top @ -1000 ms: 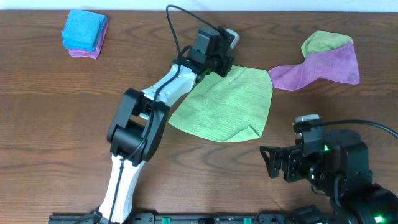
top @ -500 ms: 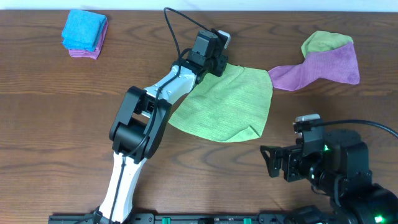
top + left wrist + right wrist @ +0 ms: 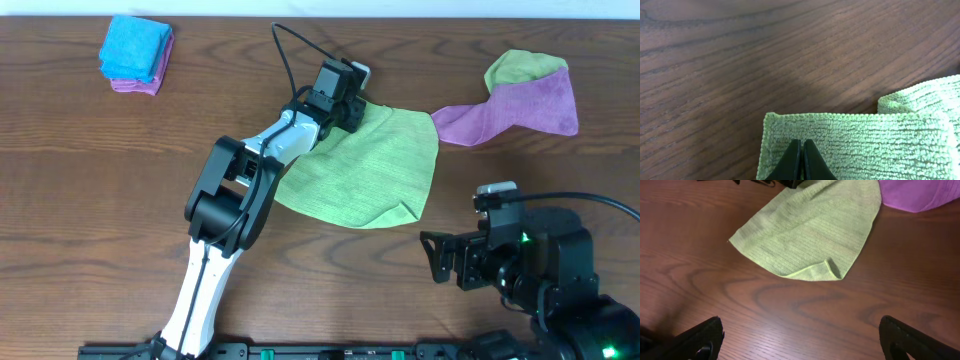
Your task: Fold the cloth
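The lime-green cloth [image 3: 375, 165] lies spread flat on the wooden table, with its near right corner [image 3: 408, 210] curled over. My left gripper [image 3: 350, 98] is at the cloth's far left corner. In the left wrist view its fingers [image 3: 801, 145] are shut together on the cloth's edge [image 3: 850, 132], and a fold of cloth rises at the right. My right gripper [image 3: 440, 258] is open and empty, high over bare table near the cloth. In the right wrist view its fingers [image 3: 800, 340] stand wide apart with the cloth [image 3: 810, 230] ahead. No white tag shows.
A purple cloth [image 3: 520, 105] with a yellower-green cloth [image 3: 520, 68] on it lies at the back right, close to the lime cloth's far right corner. It also shows in the right wrist view [image 3: 920, 192]. A folded blue and purple stack [image 3: 136, 52] sits back left.
My left arm has moved down and its wrist has turned at the cloth's far left corner. The cloth's outline is almost the same. The right arm has not moved.
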